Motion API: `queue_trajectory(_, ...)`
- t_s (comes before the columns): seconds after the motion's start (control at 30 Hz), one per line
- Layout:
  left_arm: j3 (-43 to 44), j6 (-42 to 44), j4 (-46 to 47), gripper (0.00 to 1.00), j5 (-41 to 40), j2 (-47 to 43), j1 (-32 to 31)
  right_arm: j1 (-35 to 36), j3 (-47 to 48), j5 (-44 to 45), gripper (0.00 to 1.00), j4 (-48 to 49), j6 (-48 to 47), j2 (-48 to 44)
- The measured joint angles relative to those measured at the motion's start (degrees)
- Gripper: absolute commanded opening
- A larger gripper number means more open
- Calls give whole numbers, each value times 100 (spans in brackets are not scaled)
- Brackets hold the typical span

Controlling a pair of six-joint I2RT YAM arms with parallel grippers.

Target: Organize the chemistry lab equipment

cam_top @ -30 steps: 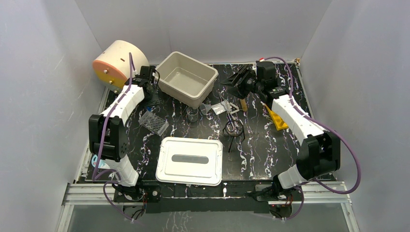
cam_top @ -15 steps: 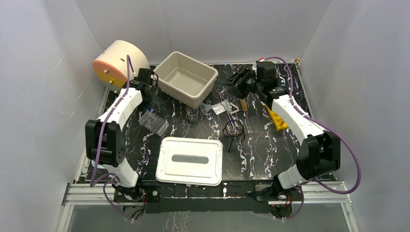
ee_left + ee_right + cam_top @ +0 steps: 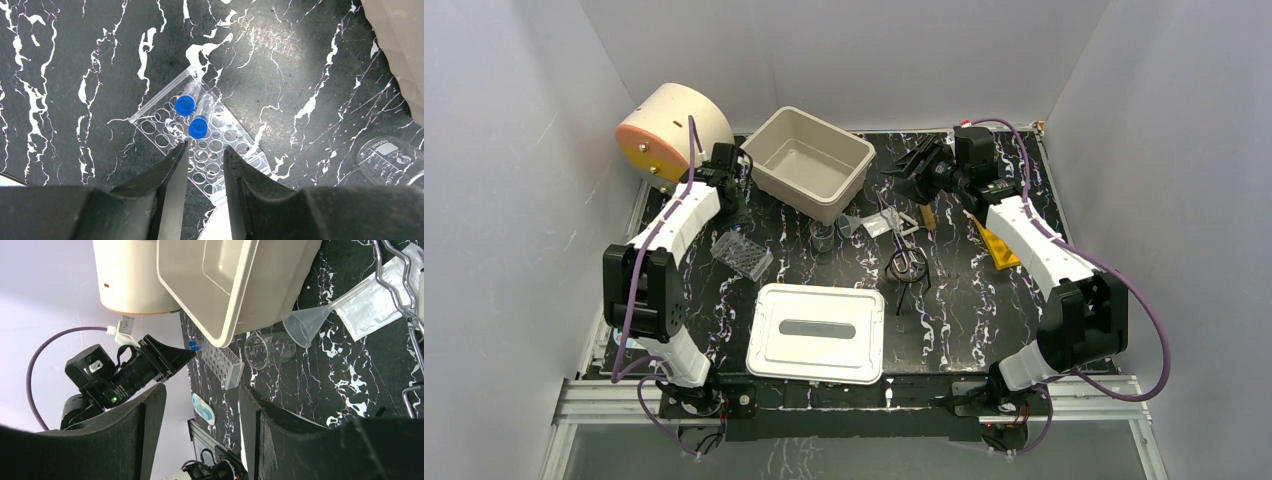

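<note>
Blue-capped vials (image 3: 185,105), two of them side by side, sit in the corner of a clear rack (image 3: 155,125) on the black marbled counter (image 3: 75,60), left of centre in the wrist view. The left hand (image 3: 205,148) hangs over that rack with its fingers partly spread and nothing between them. The vials lie just above the fingertips in the frame, a little left of the gap and not yet inside it.

The risk I see is in the fit. The caps nearly touch, so a finger coming down for one vial could knock the other. The rack looks light, and a pinch that catches its edge might tip or drag it.

Further right stands the cream bin (image 3: 799,195), with the beaker (image 3: 267,350) and funnel (image 3: 305,325) just beside its lower right corner. The black wire ring stand (image 3: 907,265) is below them. The right hand (image 3: 914,165), upper right of centre, is wide open and empty, raised above the metal tongs (image 3: 395,270) and well apart from the vials.
</note>
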Motion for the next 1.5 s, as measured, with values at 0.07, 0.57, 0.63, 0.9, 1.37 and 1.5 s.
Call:
queue_trajectory(0.07, 0, 4, 7, 28, -13, 39, 0, 0, 0, 2, 63, 7, 11, 0)
queue_trajectory(0.57, 2, 33, 140, 18, -133, 247, 2, 0, 0, 0, 63, 13, 24, 0)
queue_trajectory(0.63, 2, 46, 155, 17, -164, 254, 2, 0, 0, 0, 63, 13, 24, 0)
queue_trajectory(0.9, 48, 79, 170, 17, -262, 260, 13, 0, 0, 0, 63, 13, 24, 0)
queue_trajectory(1.37, 216, 103, 240, 20, -262, 444, 44, 0, 0, -2, 63, 13, 26, 0)
queue_trajectory(1.5, 216, 114, 258, 23, -260, 446, 44, 0, 0, -2, 63, 15, 26, 0)
